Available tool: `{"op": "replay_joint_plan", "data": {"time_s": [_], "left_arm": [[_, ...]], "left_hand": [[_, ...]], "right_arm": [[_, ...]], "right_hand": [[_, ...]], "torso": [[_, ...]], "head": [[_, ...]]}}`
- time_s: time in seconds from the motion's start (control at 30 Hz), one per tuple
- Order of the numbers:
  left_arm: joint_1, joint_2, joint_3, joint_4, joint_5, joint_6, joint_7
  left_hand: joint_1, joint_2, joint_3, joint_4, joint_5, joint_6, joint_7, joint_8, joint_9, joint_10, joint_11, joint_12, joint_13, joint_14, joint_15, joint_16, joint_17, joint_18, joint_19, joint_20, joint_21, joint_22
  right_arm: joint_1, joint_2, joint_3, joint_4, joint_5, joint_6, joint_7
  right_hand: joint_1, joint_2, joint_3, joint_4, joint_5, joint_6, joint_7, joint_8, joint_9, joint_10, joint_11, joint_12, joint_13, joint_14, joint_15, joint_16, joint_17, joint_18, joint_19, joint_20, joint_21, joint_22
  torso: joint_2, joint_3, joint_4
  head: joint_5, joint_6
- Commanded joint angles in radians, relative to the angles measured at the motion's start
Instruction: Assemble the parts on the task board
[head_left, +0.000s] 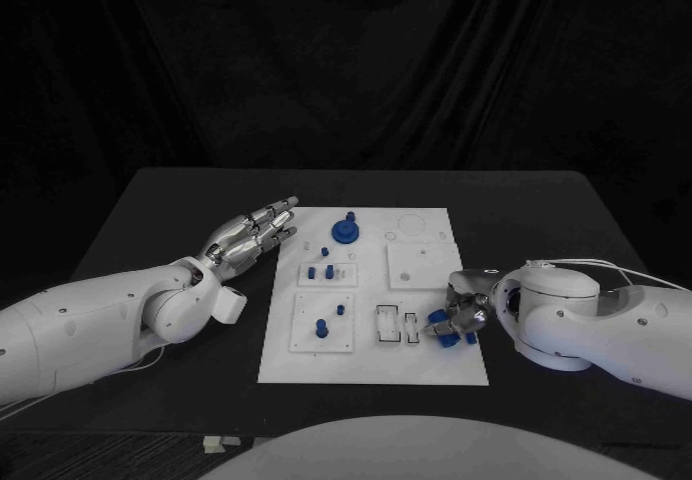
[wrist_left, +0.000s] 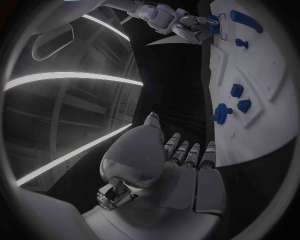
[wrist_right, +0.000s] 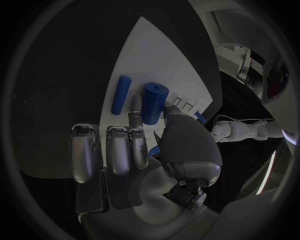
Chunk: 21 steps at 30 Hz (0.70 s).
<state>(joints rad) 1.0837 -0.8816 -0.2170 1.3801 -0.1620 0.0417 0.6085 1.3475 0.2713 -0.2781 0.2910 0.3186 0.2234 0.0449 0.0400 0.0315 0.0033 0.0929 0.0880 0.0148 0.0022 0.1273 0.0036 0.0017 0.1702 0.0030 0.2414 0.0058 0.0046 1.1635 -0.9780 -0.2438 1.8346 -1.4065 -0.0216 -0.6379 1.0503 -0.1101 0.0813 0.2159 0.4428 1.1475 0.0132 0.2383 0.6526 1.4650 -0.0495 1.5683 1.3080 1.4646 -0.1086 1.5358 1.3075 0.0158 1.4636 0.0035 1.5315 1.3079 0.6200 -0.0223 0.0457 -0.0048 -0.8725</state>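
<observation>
We see the board (head_left: 433, 365) at table centre. Our right hand (head_left: 459, 318) sits at its 4 o'clock edge, fingers curled round a blue cylinder (wrist_right: 152, 102), thumb against it; a thinner blue rod (wrist_right: 120, 94) lies on the board just beside. Our left hand (head_left: 254, 236) rests at the board's 10 o'clock edge, fingers straight, close together, holding nothing. A blue knob (head_left: 346, 230) stands at the board's 12 o'clock; small pegs (head_left: 326, 272) stand nearer its middle.

Dim scene, black backdrop; task board (head_left: 372, 370) brightly lit; wrist views fisheye-warped.
</observation>
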Motion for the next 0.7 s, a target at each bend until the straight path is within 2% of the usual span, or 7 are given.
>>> {"op": "replay_joint_plan", "data": {"time_s": [0.03,0.1,0.17,0.2,0.33,0.47,0.7], "left_arm": [[-0.002,0.000,0.001,0.003,0.005,0.012,0.006],[-0.002,0.000,0.001,0.003,0.005,0.012,0.007],[-0.002,0.000,0.001,0.002,0.005,0.011,0.007],[-0.002,0.000,0.001,0.002,0.005,0.011,0.007],[-0.002,-0.001,0.001,0.001,0.005,0.009,0.007],[-0.002,-0.001,0.001,0.001,0.005,0.007,0.007],[-0.002,0.002,0.001,-0.002,0.005,0.004,0.005]], "left_hand": [[0.008,0.005,0.004,0.001,0.006,0.000,0.005,0.003,0.001,0.001,-0.001,0.005,0.002,-0.002,0.005,-0.004,-0.002,0.009,0.000,0.006,-0.003,0.002],[0.008,0.004,0.004,0.001,0.006,-0.004,0.006,0.003,0.000,0.001,-0.001,0.004,0.001,-0.002,0.004,-0.004,-0.002,0.009,0.000,0.006,-0.003,0.001],[0.008,0.004,0.004,0.001,0.006,-0.004,0.006,0.003,0.000,0.001,-0.001,0.004,0.001,-0.002,0.004,-0.004,-0.002,0.009,0.000,0.006,-0.003,0.001],[0.008,0.004,0.004,0.001,0.006,-0.004,0.006,0.003,0.000,0.001,-0.001,0.004,0.001,-0.002,0.004,-0.004,-0.002,0.009,0.000,0.006,-0.003,0.001],[0.009,0.004,0.004,0.000,0.007,-0.005,0.004,0.002,0.000,0.001,-0.002,0.004,0.001,-0.002,0.004,-0.004,-0.002,0.009,0.000,0.006,-0.003,0.001],[0.009,0.004,0.004,0.000,0.008,-0.007,0.003,0.002,-0.001,0.001,-0.002,0.004,0.001,-0.002,0.004,-0.004,-0.002,0.009,0.000,0.006,-0.003,0.001],[0.009,0.004,0.004,0.000,0.009,-0.008,0.001,0.001,-0.001,0.001,-0.003,0.004,0.001,-0.002,0.004,-0.004,-0.002,0.009,0.000,0.006,-0.003,0.002]], "right_arm": [[-0.008,-0.005,-0.004,0.000,0.005,0.006,-0.013],[-0.008,-0.007,-0.004,0.003,0.017,-0.005,-0.007],[-0.009,-0.011,-0.004,0.008,0.037,-0.022,-0.001],[-0.009,-0.014,-0.004,0.011,0.052,-0.034,0.003],[-0.008,-0.027,-0.004,0.028,0.121,-0.078,0.013],[0.012,-0.045,-0.003,0.052,0.240,-0.131,0.024],[0.061,-0.048,-0.003,0.067,0.478,-0.173,0.023]], "right_hand": [[0.065,0.014,0.037,-0.042,0.116,-0.020,-0.003,-0.011,0.007,0.106,-0.010,0.003,0.263,0.089,-0.008,-0.007,0.167,-0.001,0.080,-0.007,-0.010,0.244],[0.098,0.019,0.080,-0.074,0.235,-0.026,-0.005,-0.006,0.021,0.106,-0.012,0.003,0.263,0.089,-0.010,-0.008,0.163,-0.001,0.079,-0.009,-0.012,0.243],[0.114,0.021,0.106,-0.090,0.270,-0.032,-0.007,-0.004,0.028,0.106,-0.013,0.003,0.263,0.088,-0.011,-0.009,0.161,0.000,0.078,-0.009,-0.014,0.242],[0.116,0.018,0.137,-0.101,0.337,-0.034,-0.005,0.002,0.038,0.106,-0.012,0.003,0.263,0.088,-0.011,-0.009,0.160,0.000,0.078,-0.010,-0.014,0.242],[0.112,0.014,0.207,-0.127,0.421,-0.042,-0.003,0.018,0.066,0.106,-0.011,0.003,0.263,0.087,-0.010,-0.010,0.156,0.001,0.075,-0.009,-0.019,0.241],[0.088,0.010,0.246,-0.138,0.445,-0.053,0.000,0.028,0.087,0.106,-0.009,0.003,0.263,0.087,-0.007,-0.011,0.154,0.002,0.074,-0.007,-0.022,0.239],[0.037,0.012,0.266,-0.139,0.356,-0.065,-0.001,0.039,0.112,0.106,-0.009,0.003,0.263,0.086,-0.007,-0.011,0.149,0.005,0.069,-0.005,-0.032,0.236]], "torso": [[0.000,0.0003,-0.0003],[0.000,0.0003,-0.0004],[0.000,0.0002,-0.0004],[0.000,0.0002,-0.0004],[0.000,0.0002,-0.0005],[0.000,0.0004,-0.0005],[-0.001,0.0005,0.0003]], "head": [[0.001,0.000],[0.003,0.000],[0.005,0.000],[0.006,0.000],[0.012,0.000],[0.017,0.000],[0.017,0.000]]}}
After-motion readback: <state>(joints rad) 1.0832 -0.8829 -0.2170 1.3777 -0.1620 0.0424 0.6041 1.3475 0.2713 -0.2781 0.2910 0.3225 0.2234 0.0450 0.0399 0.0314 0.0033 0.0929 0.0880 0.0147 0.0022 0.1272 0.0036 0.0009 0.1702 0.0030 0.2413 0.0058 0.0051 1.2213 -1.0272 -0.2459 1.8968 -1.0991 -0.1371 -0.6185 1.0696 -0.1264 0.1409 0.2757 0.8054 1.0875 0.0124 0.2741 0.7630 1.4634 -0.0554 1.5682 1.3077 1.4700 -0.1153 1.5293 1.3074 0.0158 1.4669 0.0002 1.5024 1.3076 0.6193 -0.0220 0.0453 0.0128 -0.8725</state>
